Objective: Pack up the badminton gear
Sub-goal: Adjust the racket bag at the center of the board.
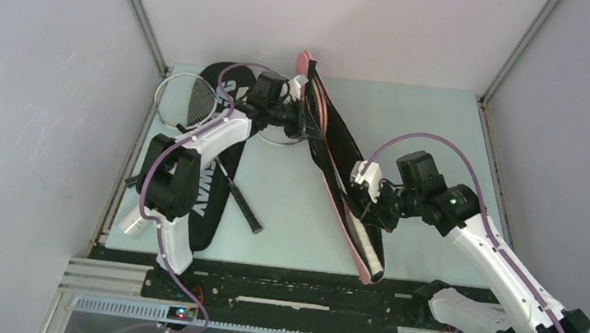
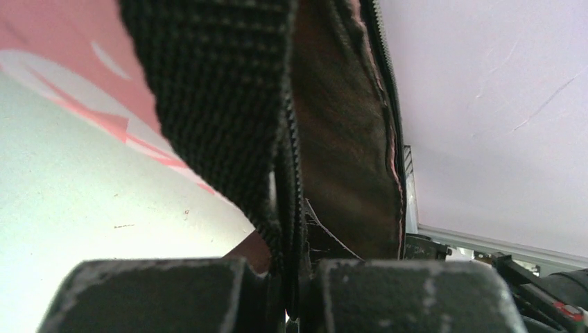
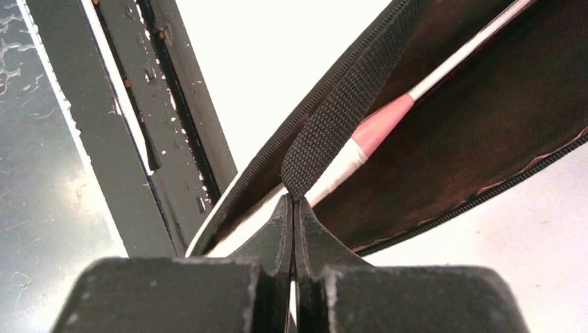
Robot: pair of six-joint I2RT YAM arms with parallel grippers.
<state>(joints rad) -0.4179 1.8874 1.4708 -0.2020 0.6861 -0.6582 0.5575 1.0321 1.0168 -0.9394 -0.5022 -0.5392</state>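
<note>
**Position.** The pink fabric racket cover with a dark lining point(image 1: 341, 151) lies diagonally across the middle of the pale table point(image 1: 295, 208). Its wide end points to the far edge, and its narrow end is near the black rail point(image 1: 304, 287) at the near edge. The wide end stands lifted on edge.

**Contents.** A racket with a white shaft, a pink collar and a white-wrapped grip point(image 3: 378, 128) lies inside the opened cover. The grip end shows at the narrow end.

**Left gripper** point(image 2: 291, 298). The jaws are closed tight on the black webbing strap of the pink racket cover at its wide end. The black webbing strap point(image 2: 215, 90) hangs directly in front of the wrist camera and blocks part of that view.

**Right gripper** point(image 3: 295, 222). The fingertips are pinched fully together on the black webbing strap, at the cover's lower half.

**Surroundings.**
- A black racket cover with white lettering point(image 1: 208, 194) lies flat at the left, well apart from the pink one.
- A white-framed racket point(image 1: 187, 97) rests across the black racket cover.
- The left arm crosses above both and hides their middle parts.
- A white tube point(image 1: 134, 222) shows beside that arm, mostly hidden.
</note>
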